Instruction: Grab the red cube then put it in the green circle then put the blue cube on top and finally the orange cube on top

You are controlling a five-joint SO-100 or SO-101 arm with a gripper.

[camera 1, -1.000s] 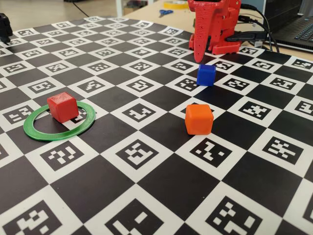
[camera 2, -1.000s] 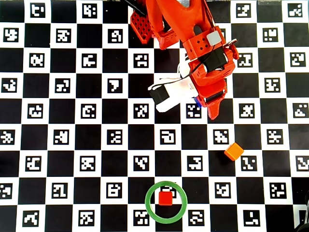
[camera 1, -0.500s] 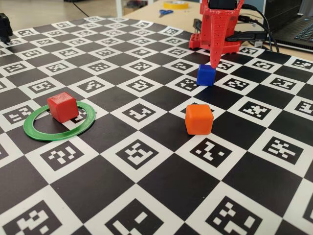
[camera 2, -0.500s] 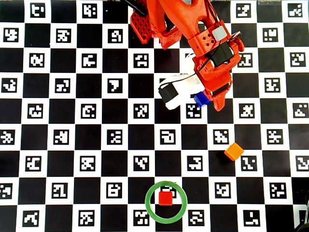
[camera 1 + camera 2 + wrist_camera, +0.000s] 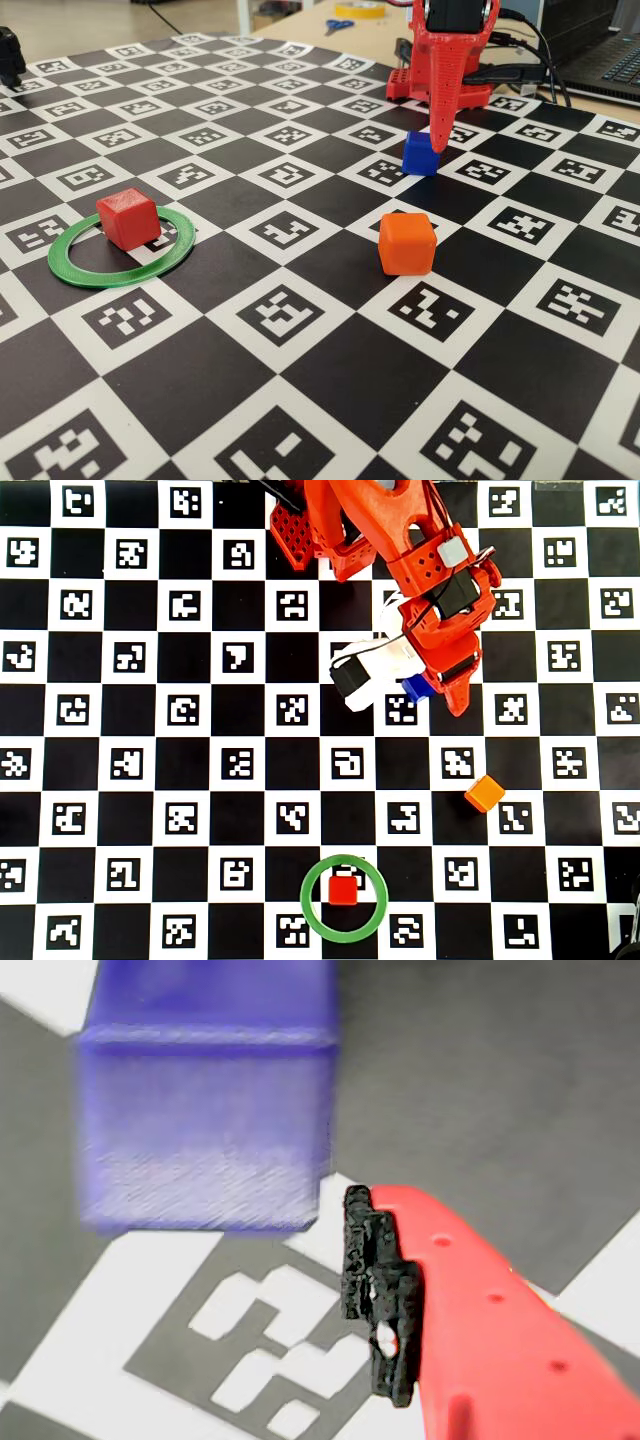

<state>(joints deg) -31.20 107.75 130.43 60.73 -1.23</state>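
Since half a second ago my gripper (image 5: 437, 143) has dropped slightly; its tip now overlaps the blue cube (image 5: 420, 155). I cannot tell whether my jaws are open or closed. The wrist view alone shows one padded finger (image 5: 385, 1300) just beside the blue cube, apart from it. The red cube (image 5: 343, 890) sits inside the green ring (image 5: 312, 912); the orange cube (image 5: 485, 793) lies near the blue cube.
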